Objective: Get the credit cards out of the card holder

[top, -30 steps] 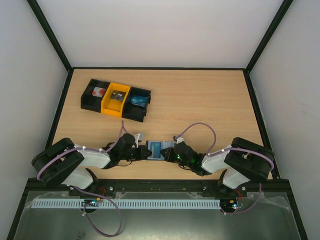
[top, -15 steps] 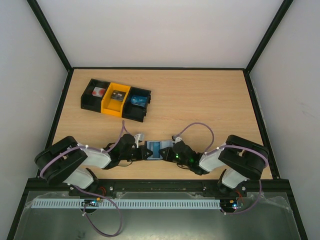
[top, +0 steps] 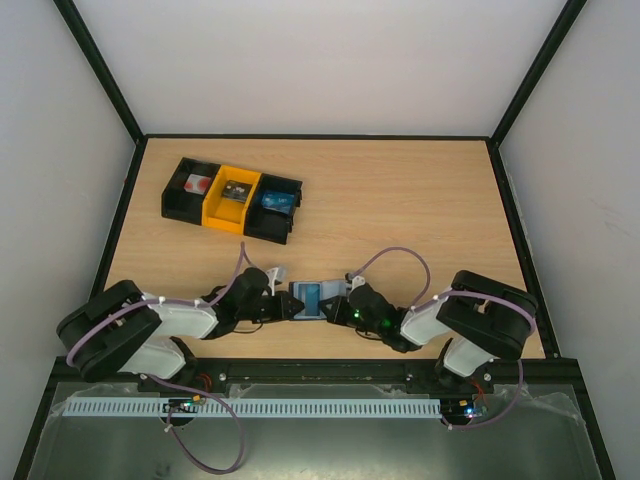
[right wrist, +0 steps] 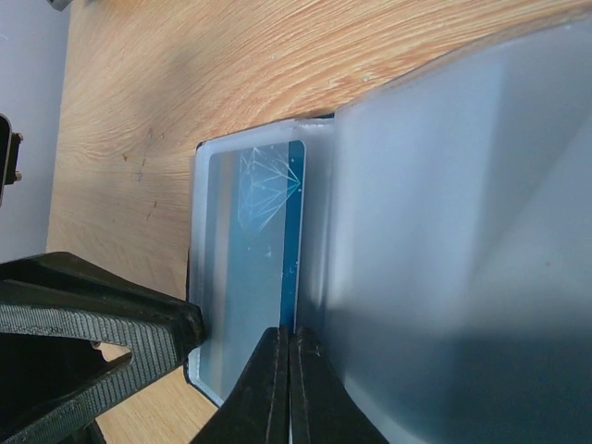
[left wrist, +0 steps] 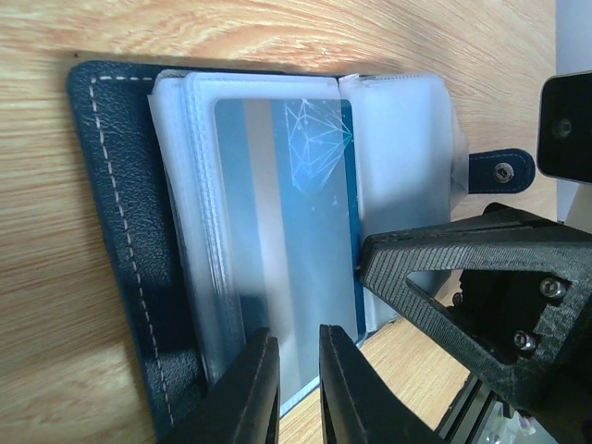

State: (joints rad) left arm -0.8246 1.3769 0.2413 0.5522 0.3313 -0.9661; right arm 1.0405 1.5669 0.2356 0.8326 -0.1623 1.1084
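At near edge of table (top: pixel 420 200), top view: card holder (top: pixel 315 299) lay open betw. left gripper (top: pixel 288 304) & right gripper (top: pixel 345 304). Left wrist: left gripper narrowly parted over blue credit card (left wrist: pixel 277 231), which looked stiff & light, in a slick, floppy plastic sleeve (left wrist: pixel 398 139); prob. best pinched at an exposed edge. Right wrist: right gripper closed at sleeve fold, couldn't tell if pinching any.

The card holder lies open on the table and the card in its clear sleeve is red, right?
Not red: the credit card in the clear sleeve is blue, as the left wrist view shows. The card holder does lie open on the table.
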